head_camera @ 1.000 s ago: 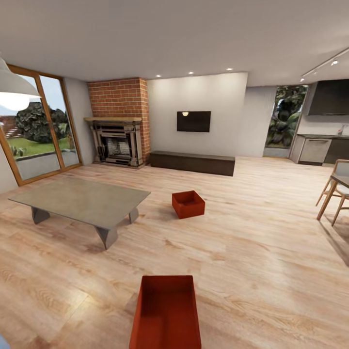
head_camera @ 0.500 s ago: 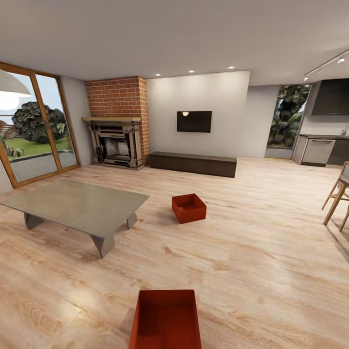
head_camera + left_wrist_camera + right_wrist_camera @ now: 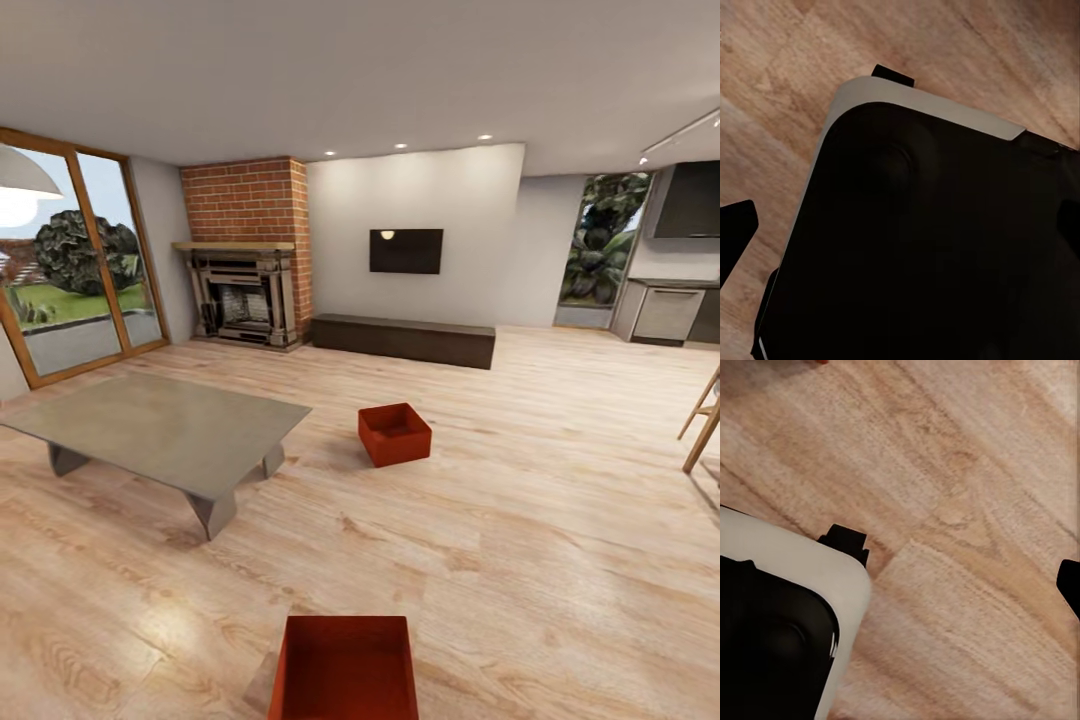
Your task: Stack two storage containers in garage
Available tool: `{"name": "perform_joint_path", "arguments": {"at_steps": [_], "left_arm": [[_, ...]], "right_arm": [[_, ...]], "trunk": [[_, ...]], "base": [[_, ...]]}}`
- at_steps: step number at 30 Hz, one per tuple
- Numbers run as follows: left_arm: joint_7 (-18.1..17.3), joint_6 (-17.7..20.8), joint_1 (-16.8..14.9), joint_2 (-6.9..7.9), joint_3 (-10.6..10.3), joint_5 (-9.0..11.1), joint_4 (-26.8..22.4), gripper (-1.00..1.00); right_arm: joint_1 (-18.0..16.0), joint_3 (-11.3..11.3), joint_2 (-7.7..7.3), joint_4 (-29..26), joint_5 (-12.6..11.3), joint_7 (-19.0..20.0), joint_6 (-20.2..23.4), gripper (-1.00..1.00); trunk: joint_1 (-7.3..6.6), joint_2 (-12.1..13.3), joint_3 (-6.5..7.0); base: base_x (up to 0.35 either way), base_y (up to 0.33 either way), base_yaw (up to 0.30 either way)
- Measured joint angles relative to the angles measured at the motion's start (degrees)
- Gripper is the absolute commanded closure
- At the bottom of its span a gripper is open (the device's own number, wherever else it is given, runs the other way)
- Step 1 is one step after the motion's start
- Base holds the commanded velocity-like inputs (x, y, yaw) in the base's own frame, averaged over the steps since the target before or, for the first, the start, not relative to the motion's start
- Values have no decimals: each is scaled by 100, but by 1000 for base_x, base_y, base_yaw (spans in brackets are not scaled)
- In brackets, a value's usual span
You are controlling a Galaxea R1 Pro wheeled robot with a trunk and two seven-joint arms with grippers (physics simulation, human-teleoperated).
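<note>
Two grippers need reporting, and neither can be read clearly. In the left wrist view one dark fingertip (image 3: 735, 236) juts in at the edge over the wood floor (image 3: 787, 67), beside the robot's black, white-edged base (image 3: 930, 225); whether that gripper is released or clenched cannot be told, and it touches nothing visible. In the right wrist view a dark fingertip (image 3: 1069, 585) shows at the frame edge above bare planks, with the base (image 3: 787, 585) in the corner; its state cannot be told either.

From the head view, going left to right across the living room: a tall wood-framed window (image 3: 70, 260), the low grey table (image 3: 160, 430), the brick fireplace (image 3: 245, 255), then the near container (image 3: 343, 668) on the floor (image 3: 560, 520) at the lower edge of the picture, open side up. The far container (image 3: 395, 434) sits on the planks just beside the table's right corner, well apart from the near one. Behind it runs a dark low bench (image 3: 400, 340) under the black TV (image 3: 406, 251). At far right stand kitchen cabinets (image 3: 670, 312) and a chair leg (image 3: 703, 432).
</note>
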Motion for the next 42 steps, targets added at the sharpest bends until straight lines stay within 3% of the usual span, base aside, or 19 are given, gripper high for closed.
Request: {"name": "perform_joint_path", "arguments": {"at_steps": [30, 42], "left_arm": [[1, 0, 0, 0, 6, 4, -16, -100], [1, 1, 0, -8, 7, 1, -16, -100]], "right_arm": [[0, 0, -1, -1, 0, 3, -5, -100], [0, 0, 0, 0, 0, 2, -5, -100]], "trunk": [[0, 0, 0], [0, 0, 0]], "base": [[0, 1, 24], [0, 108, 0]]}}
